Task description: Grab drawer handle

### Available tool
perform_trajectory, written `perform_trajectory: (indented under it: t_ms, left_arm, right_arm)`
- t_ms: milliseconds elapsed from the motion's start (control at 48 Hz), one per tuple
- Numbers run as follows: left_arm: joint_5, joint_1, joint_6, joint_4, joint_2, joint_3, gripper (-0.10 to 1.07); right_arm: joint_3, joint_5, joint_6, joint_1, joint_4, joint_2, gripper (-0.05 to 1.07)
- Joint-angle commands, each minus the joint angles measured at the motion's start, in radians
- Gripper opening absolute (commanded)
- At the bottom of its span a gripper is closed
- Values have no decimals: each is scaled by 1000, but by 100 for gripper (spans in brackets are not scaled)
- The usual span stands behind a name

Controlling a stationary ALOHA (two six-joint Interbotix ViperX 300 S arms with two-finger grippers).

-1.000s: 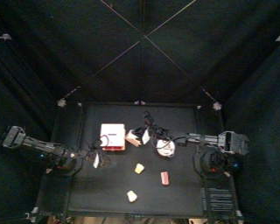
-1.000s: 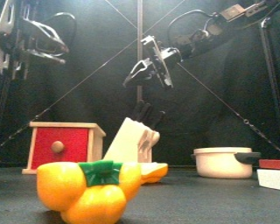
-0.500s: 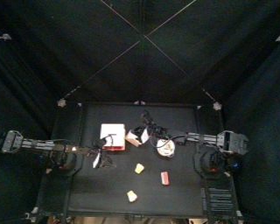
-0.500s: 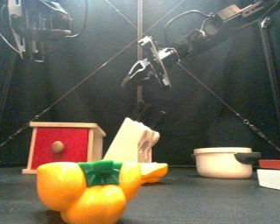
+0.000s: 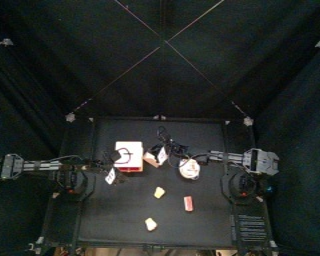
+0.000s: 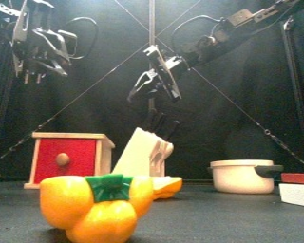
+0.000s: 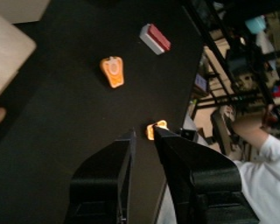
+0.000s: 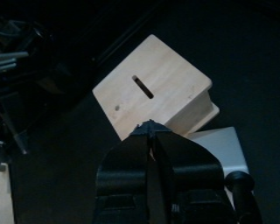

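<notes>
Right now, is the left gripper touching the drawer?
Apart. The front view shows the left gripper hanging high above the drawer, with clear space between.

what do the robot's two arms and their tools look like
Both arms are black, built of slim jointed links with loose black cables looping alongside. The left tool and right tool each end in two black tapered jaws; in the wrist views these look smooth and matte, without visible markings.

Top camera slanting down, far; front camera table-level, near; both share drawer [image 5: 127, 152]; wrist cameras close.
</notes>
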Motion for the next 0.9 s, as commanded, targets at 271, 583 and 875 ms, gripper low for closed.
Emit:
perform_trajectory:
  t_ms: [271, 583, 875]
  left_arm:
    - [-91, -89, -589, 477, 0, 74, 66]
    - [-91, -91, -931, 790, 3, 126, 66]
    - [-86, -94, -1123, 939, 54, 146, 69]
  right_arm:
    - [-146, 83, -6, -6, -86, 66, 36]
    - [-256, 126, -5, -9, -110, 183, 36]
    - [-321, 173, -5, -15, -129, 252, 36]
